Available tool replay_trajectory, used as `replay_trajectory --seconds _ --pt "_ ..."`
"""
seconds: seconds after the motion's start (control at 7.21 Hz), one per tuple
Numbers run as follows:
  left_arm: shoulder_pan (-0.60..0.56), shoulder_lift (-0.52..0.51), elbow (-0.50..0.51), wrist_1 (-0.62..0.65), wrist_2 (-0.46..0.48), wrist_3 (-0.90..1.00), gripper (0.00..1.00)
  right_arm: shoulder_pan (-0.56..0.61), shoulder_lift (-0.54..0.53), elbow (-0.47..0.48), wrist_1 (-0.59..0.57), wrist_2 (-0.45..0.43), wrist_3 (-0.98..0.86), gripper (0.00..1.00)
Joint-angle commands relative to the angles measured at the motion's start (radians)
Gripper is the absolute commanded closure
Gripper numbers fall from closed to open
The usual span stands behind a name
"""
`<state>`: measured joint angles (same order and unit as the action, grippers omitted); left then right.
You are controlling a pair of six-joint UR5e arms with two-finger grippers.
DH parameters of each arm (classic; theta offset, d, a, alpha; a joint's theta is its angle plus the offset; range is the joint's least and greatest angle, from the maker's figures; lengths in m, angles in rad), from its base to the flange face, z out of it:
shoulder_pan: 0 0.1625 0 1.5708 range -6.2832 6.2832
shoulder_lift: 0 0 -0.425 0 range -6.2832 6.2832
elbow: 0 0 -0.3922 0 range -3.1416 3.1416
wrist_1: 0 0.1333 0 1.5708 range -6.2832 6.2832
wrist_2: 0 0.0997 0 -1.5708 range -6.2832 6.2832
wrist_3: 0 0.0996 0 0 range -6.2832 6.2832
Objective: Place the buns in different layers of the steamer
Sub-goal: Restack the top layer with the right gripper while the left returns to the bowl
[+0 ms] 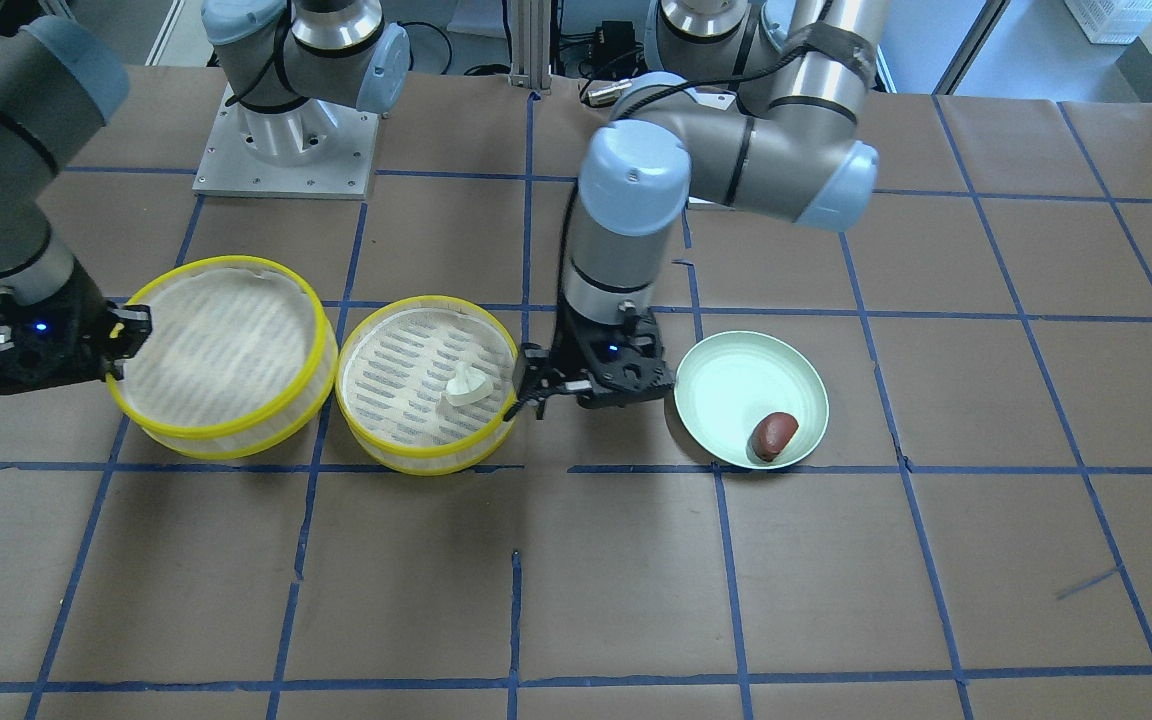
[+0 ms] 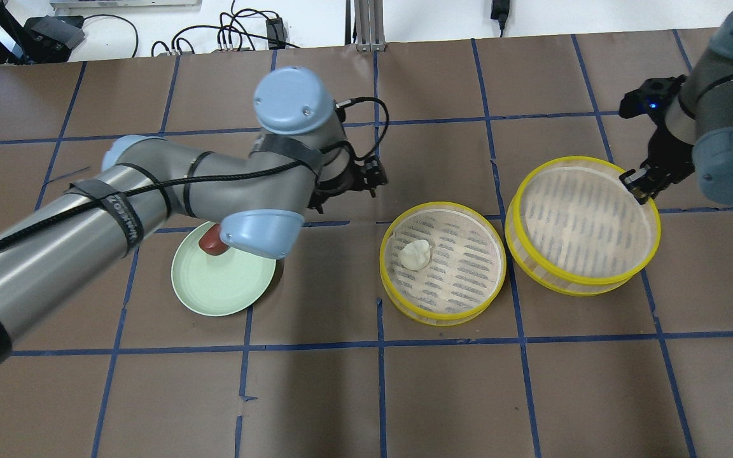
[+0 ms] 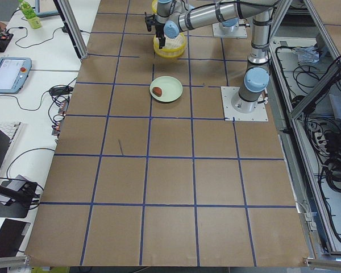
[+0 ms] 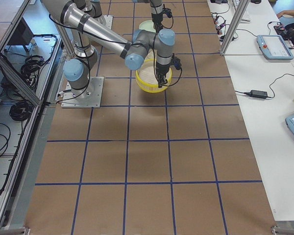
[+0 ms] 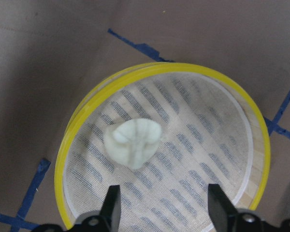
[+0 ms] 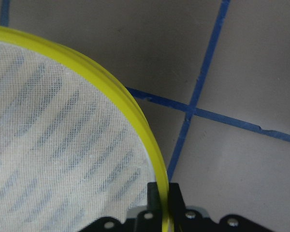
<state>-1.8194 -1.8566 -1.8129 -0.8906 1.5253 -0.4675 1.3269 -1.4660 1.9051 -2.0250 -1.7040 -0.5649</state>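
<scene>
Seen from over the robot's shoulders, a pale green plate (image 2: 214, 299) is sitting furthest left on the brown, blue-taped surface (image 2: 443, 394), and the reddish-brown bun (image 1: 773, 436) is lying inside it close to the rim. The left arm is reaching over the plate, its wrist covering part of that bun from above. Next along, the left claw (image 5: 163, 209) is hanging between the plate and the middle steamer tier (image 5: 183, 67), its two fingers spread wide and holding nothing, their tips pointing toward the tier's near rim. The white bun (image 2: 415, 254) is resting on this tier's slatted floor, off-centre toward the plate side. Just beside it, the far-right steamer tier (image 2: 586, 289) is showing its pale slatted floor and is looking tilted; whether it is clear of the surface I cannot tell. At its outer edge the right claw (image 6: 163, 195) is pinching the yellow rim, one finger inside the wall and one outside
</scene>
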Motion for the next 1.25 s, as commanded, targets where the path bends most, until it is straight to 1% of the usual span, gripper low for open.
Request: replay_trajectory --seconds 0.0,0.14,0.28,0.42,0.55,0.83,1.11 --pt "0.222 0.020 -0.029 -0.065 -0.005 0.284 0.00 0.200 0.006 0.002 -0.003 0.004 0.226 0.94" --pt "0.289 0.004 -0.034 -0.120 -0.004 0.346 0.00 0.269 0.015 0.003 -0.012 0.016 0.338 0.95" --pt "0.333 0.002 -0.051 -0.131 0.001 0.395 0.00 0.317 0.030 0.003 -0.018 0.015 0.391 0.95" --pt "0.362 -0.004 -0.077 -0.133 0.001 0.406 0.00 0.337 0.042 0.006 -0.020 0.015 0.430 0.95" --pt "0.365 -0.007 -0.094 -0.131 0.004 0.403 0.00 0.344 0.044 0.006 -0.018 0.015 0.445 0.94" --pt "0.370 -0.010 -0.106 -0.133 0.082 0.405 0.00 0.370 0.056 0.006 -0.018 0.003 0.454 0.94" --pt "0.370 -0.062 -0.100 -0.120 0.076 0.397 0.00 0.370 0.064 0.009 -0.014 0.000 0.454 0.93"
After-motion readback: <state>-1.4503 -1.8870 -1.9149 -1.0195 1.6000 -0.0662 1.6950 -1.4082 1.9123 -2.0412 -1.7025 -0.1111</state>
